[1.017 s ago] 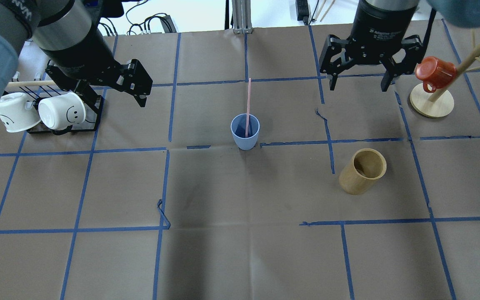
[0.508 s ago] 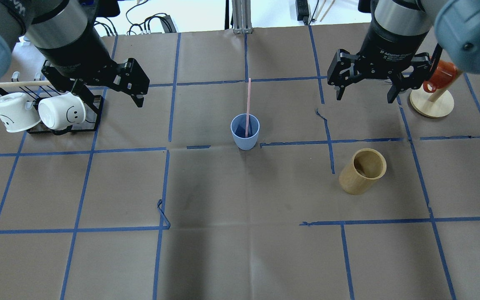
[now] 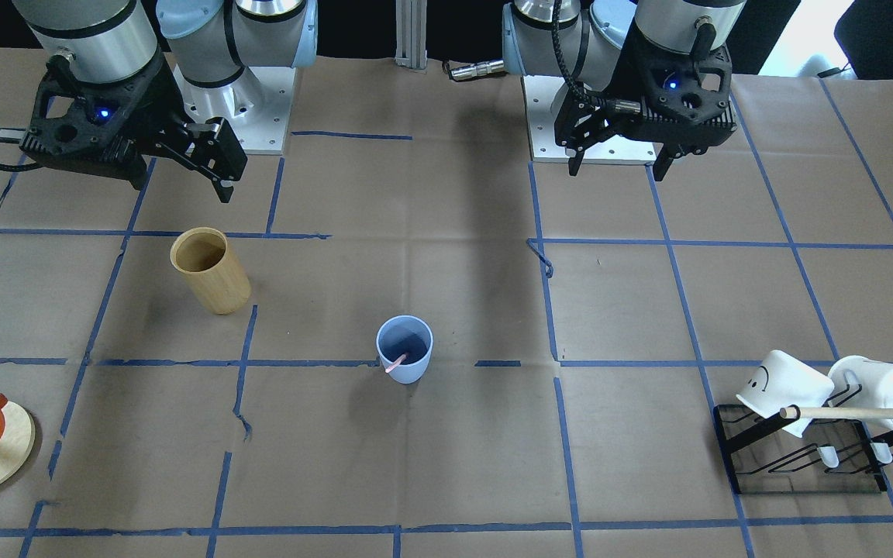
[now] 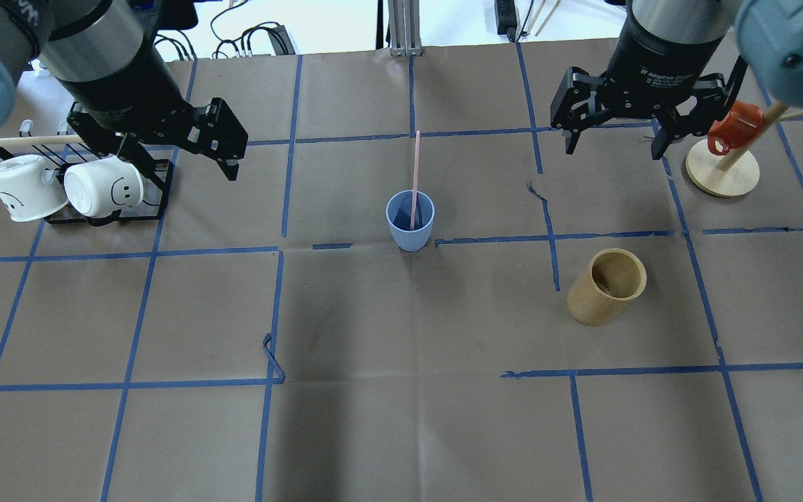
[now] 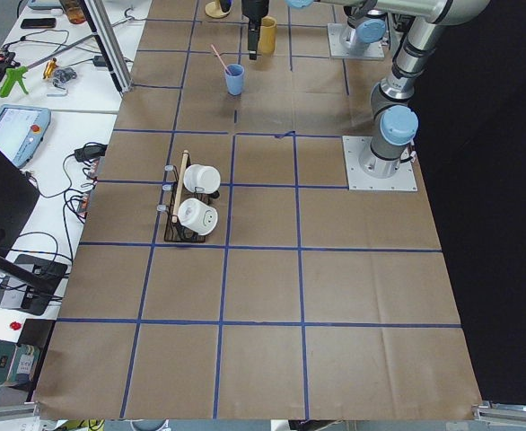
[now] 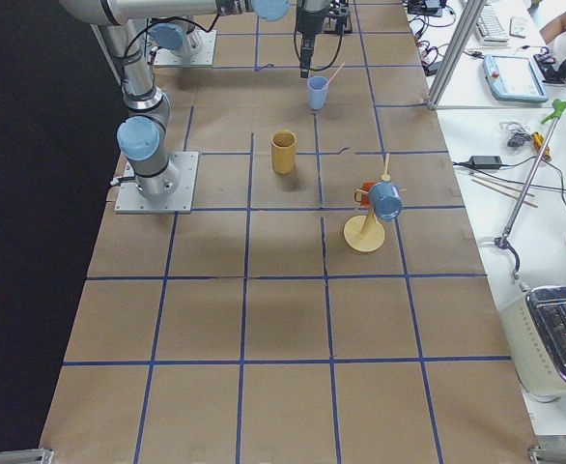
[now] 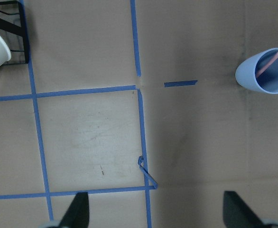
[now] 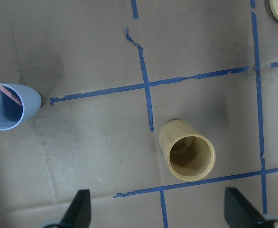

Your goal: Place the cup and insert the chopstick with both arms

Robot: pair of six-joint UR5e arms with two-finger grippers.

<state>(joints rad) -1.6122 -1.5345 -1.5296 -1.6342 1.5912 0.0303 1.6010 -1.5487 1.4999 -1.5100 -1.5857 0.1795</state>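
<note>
The blue cup [image 4: 410, 222] stands upright near the middle of the surface [image 4: 401, 418] with the pink chopstick [image 4: 415, 174] leaning inside it, so both the placing and the inserting look done. The left hand [image 3: 617, 167] and right hand [image 4: 613, 152] hang released and empty, well apart from the cup on either side. What remains, I judge, is only parking the arms clear of the chopstick's tall end.

Silver tubular links and pale blue joint caps are seen on the left arm [image 3: 679, 19], upper right of the front-facing view, and on the right arm [image 3: 90, 35], upper left. The black left gripper [image 3: 617, 167] and right gripper [image 3: 179, 184] are each marked by a small blue light. A black cable [image 3: 561, 54] is strung beside the left arm.
</note>
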